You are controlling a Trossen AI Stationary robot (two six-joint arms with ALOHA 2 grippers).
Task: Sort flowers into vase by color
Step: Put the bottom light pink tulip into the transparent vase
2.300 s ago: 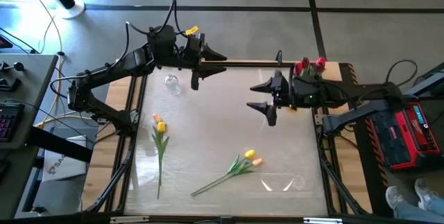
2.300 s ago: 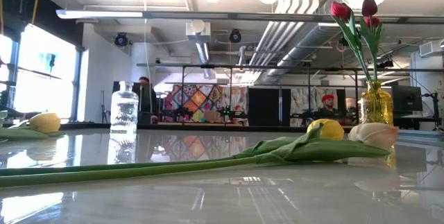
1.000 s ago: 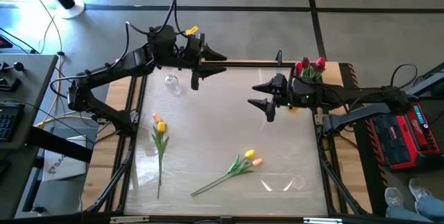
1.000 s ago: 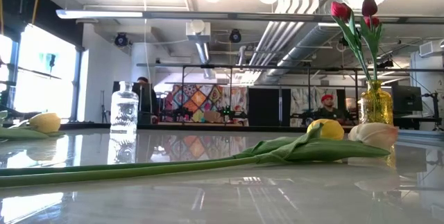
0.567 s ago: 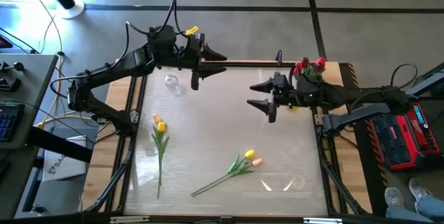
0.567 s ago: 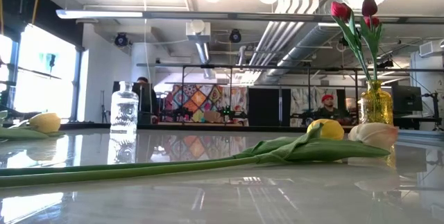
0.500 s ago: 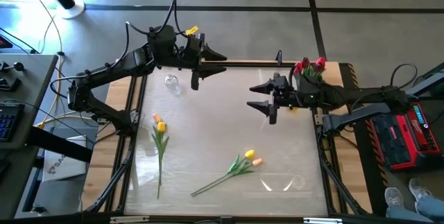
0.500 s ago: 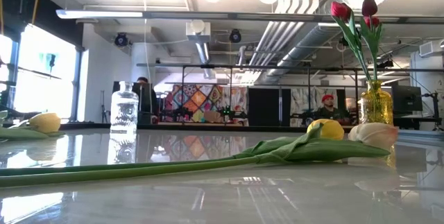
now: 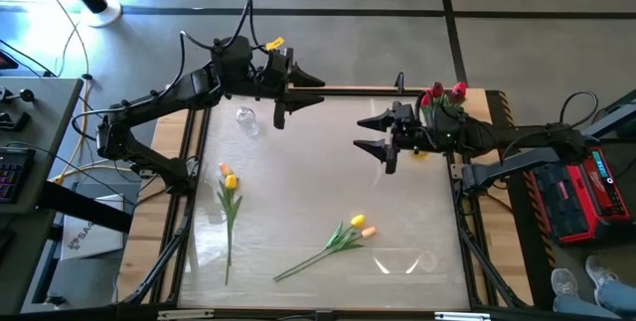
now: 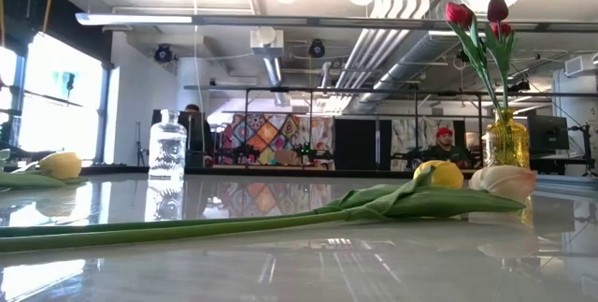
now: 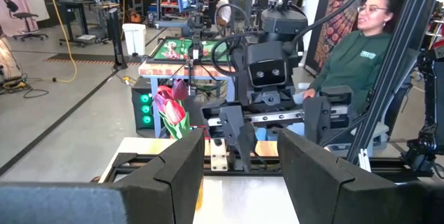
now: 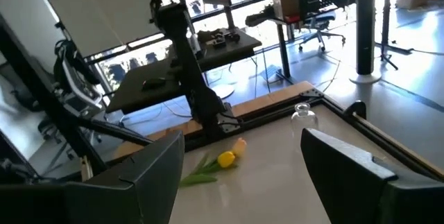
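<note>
Two yellow and orange tulips point(image 9: 230, 177) lie on the table's left side, with their stems toward the near edge. Two more, one yellow and one pale orange point(image 9: 359, 227) point(image 10: 472, 179), lie flat near the middle. Red tulips point(image 9: 444, 94) point(image 10: 478, 20) stand in a yellow glass vase point(image 10: 507, 139) at the far right corner. A clear glass vase point(image 9: 245, 119) point(image 10: 168, 151) stands at the far left. My left gripper point(image 9: 320, 91) hovers open by the far edge, beside the clear vase. My right gripper point(image 9: 360, 134) hovers open just left of the red tulips.
A dark frame rail point(image 9: 358, 89) runs along the table's far edge, and metal struts stand at both sides. The white tabletop point(image 9: 397, 192) lies bare between the two pairs of lying tulips. A person in a green top point(image 11: 357, 50) sits beyond the right side.
My right gripper has moved slightly, staying open. In the low view its dark tip has slid almost out of the top edge. The flowers and vases have kept still.
</note>
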